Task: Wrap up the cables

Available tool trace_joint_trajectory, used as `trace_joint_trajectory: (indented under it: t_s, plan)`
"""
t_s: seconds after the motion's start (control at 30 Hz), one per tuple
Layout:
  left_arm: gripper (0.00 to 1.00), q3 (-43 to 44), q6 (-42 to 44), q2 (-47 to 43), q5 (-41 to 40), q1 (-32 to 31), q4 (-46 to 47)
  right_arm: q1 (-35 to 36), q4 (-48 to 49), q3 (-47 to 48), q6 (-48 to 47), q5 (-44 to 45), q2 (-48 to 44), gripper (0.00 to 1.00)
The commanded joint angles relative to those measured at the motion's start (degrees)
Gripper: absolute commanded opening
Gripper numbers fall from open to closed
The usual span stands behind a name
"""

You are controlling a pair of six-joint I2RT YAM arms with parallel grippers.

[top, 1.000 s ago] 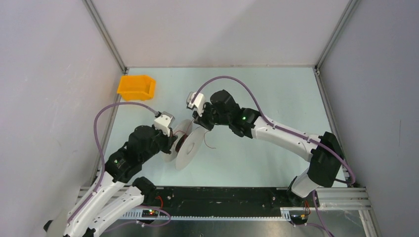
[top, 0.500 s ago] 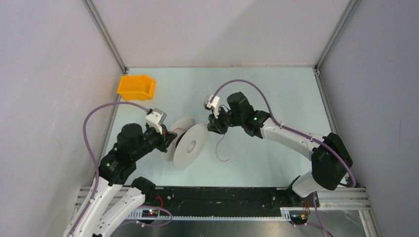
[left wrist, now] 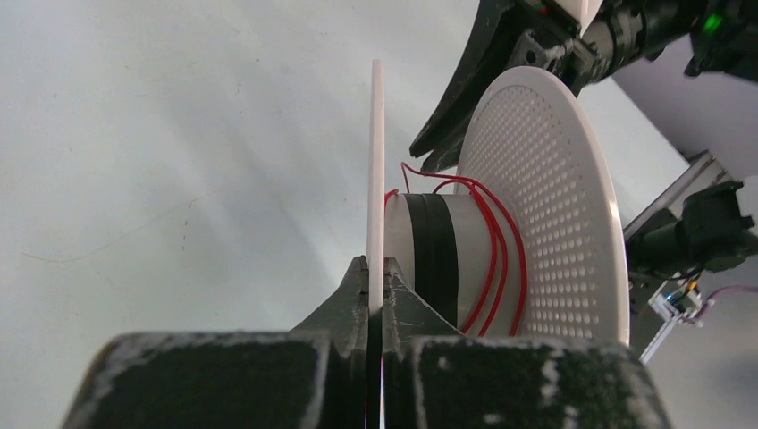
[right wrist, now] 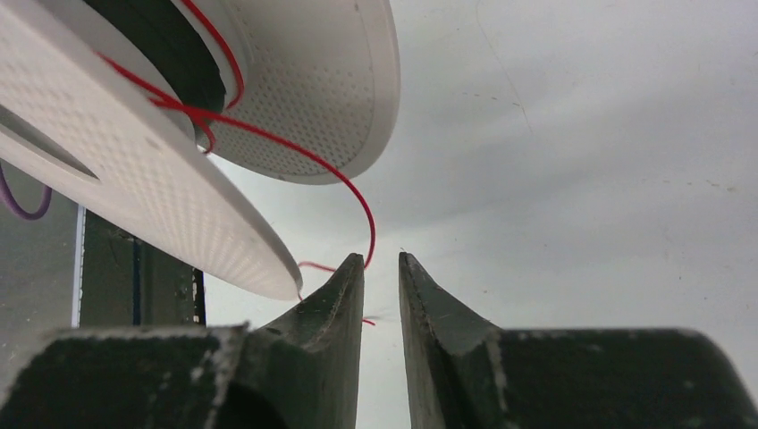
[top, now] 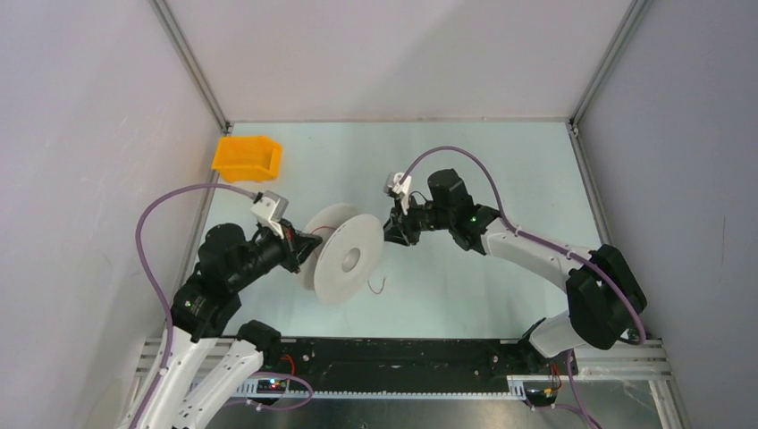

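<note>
Grey walls on a metal frame close in a pale green table (top: 501,152), and an orange bin (top: 247,157) sits out at ten o'clock in the far corner. From seven o'clock the left arm reaches in, and its tool (top: 304,246) is pressed together on the rim of one thin white flange, pinching the spool (top: 357,237) so that it stands on edge near the middle of the table. A black band (left wrist: 435,259) circles the spool's white core. The cable (right wrist: 369,228), a thin red wire, lies in a few turns round that core beside the band, close to the perforated flange. One loose strand leaves the core and curves down to the tip of one finger of the right tool (top: 391,234). That tool comes in from four o'clock and sits just beside the spool at its two o'clock. Its fingers are a narrow gap apart, nothing clamped between them as far as I can see. A short curl of the wire shows at the spool's five o'clock.
</note>
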Motion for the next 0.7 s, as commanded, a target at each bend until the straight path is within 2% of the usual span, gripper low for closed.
trace_joint_trajectory:
  t_s: [0.0, 0.13, 0.27, 0.37, 0.5, 0.67]
  plan:
    - [0.0, 3.5, -5.5, -0.4, 2.3, 1.6, 8.5, -0.9, 5.8, -2.0, 2.5, -3.4, -2.2, 0.25]
    - [0.0, 3.8, -8.0, -0.2, 1.7, 2.5, 10.1, -1.1, 8.9, -3.9, 4.4, -4.5, -2.3, 0.25]
    - [0.0, 3.6, -10.9, -0.2, -0.2, 3.5, 11.3, -1.6, 14.0, -7.2, 9.3, -1.9, -3.6, 0.27]
    - [0.0, 3.1, -13.4, -0.1, -2.4, 3.7, 12.2, -1.6, 18.3, -11.5, 11.7, 3.3, -5.8, 0.32]
    - [0.0, 2.2, -15.6, -0.7, -5.6, 3.7, 12.7, -1.5, 19.6, -14.8, 12.8, 11.2, -9.4, 0.37]
    - [0.0, 1.8, -18.4, -1.1, -6.9, 3.9, 13.9, 0.7, 22.7, -18.7, 9.7, 17.1, -12.0, 0.39]
